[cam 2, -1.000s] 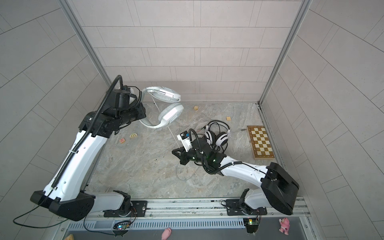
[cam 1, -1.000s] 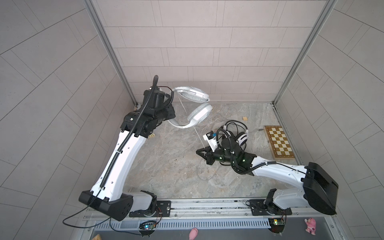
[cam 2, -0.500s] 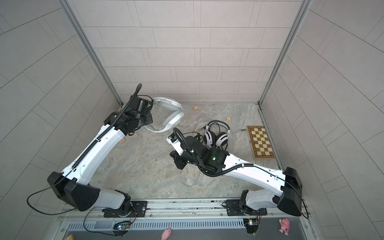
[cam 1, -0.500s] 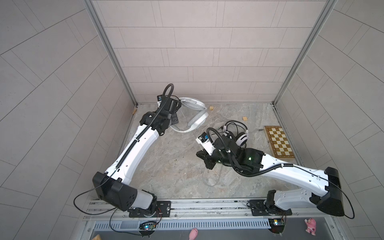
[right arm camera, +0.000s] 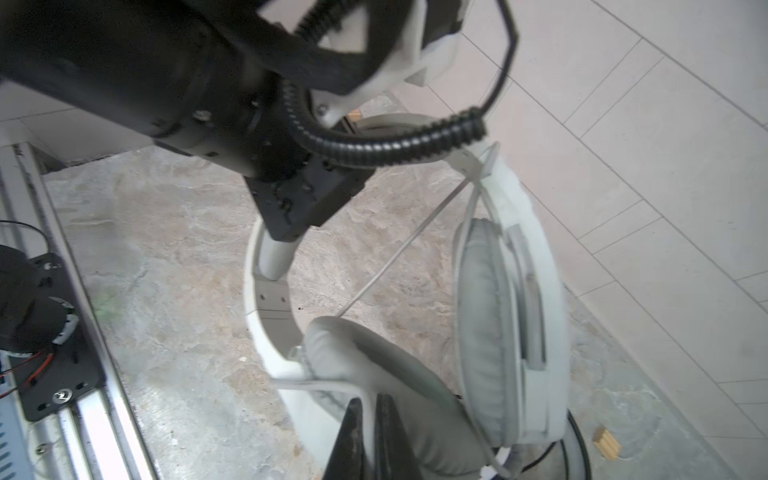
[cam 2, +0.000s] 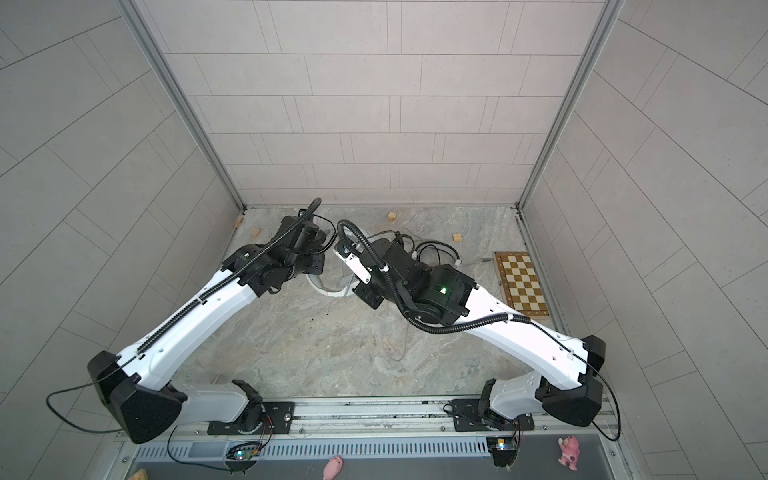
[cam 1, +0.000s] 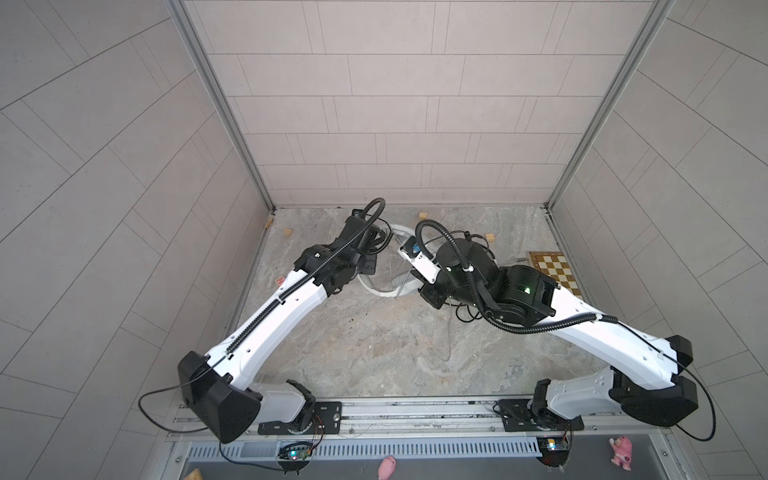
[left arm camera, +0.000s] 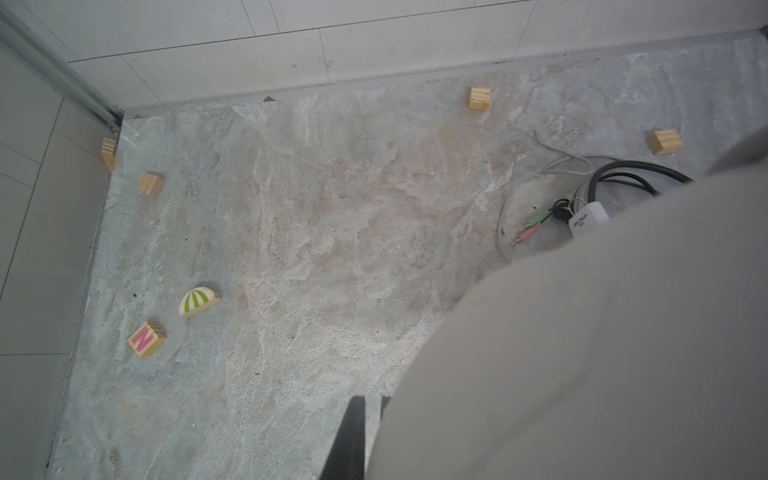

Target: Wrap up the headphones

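The white headphones (right arm camera: 498, 311) with grey ear pads hang low over the marble floor at the back middle, partly seen in both top views (cam 1: 384, 289) (cam 2: 328, 289). My left gripper (right arm camera: 286, 232) is shut on their headband; in the left wrist view the headphones are a blurred grey mass (left arm camera: 582, 353) beside its fingers (left arm camera: 353, 436). My right gripper (right arm camera: 371, 411) is shut on the grey cable (right arm camera: 407, 249), which runs taut up to an ear cup. The black-and-white headphones lie mostly hidden under my right arm; their black cable (cam 2: 436, 249) and coloured plugs (left arm camera: 536, 224) show.
A chessboard (cam 1: 555, 270) lies at the right wall. Small wooden blocks (left arm camera: 480, 98) are scattered along the back, with an N block (left arm camera: 146, 338) and a striped half-round piece (left arm camera: 198, 300) near the left wall. Slack grey cable (cam 1: 446, 345) trails mid-floor.
My left arm has swung the white headphones down and toward the back middle. My right gripper has moved from mid-floor back to the headphones, still holding the cable.
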Robot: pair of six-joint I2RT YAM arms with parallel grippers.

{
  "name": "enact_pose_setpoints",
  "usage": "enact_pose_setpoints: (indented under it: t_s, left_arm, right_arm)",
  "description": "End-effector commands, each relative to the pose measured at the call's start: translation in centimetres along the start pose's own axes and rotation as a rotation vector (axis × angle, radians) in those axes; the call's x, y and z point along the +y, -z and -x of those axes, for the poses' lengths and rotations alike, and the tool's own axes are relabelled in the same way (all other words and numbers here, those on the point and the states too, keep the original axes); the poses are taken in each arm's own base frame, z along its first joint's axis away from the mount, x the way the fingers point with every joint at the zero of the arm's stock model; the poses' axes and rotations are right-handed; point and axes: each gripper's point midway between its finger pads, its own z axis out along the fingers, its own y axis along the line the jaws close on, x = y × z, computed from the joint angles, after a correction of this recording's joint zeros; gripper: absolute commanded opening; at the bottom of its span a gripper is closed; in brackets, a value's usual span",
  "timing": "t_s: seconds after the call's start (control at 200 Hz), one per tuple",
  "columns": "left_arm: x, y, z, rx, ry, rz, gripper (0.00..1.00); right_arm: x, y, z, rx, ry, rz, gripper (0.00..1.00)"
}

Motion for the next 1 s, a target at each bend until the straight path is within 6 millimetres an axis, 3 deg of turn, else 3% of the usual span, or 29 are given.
enact_pose_setpoints:
  t_s: [0.0,0.205,0.515,0.721,0.821,0.996]
  left_arm:
    - [-2.2,0.6,-2.0,0.060,-0.109,-0.138,0.00]
    - [-3.9,0.7,-4.7,0.142,-0.204,-0.201,0.00]
    - [-5.1,-1.0,-8.3,0.203,-0.271,-0.223,0.00]
    - [-1.8,-0.7,-7.0,0.143,-0.205,-0.041,0.00]
    - [-2.9,0.4,-6.1,0.097,-0.216,-0.123,0.00]
    - [-4.9,2.2,-6.5,0.067,-0.245,-0.283,0.00]
  right_arm:
    - [-4.2,0.9,1.4,-0.036,0.040,-0.158,0.09]
    - [-7.5,1.6,1.8,-0.060,0.095,-0.330,0.10]
    - [-8.5,1.8,3.5,-0.148,0.086,-0.353,0.11]
    - [-7.7,1.9,3.3,-0.169,0.047,-0.297,0.11]
    - [-8.2,1.9,2.9,-0.167,0.035,-0.319,0.11]
    - [-11.3,0.2,2.1,-0.160,-0.068,-0.304,0.11]
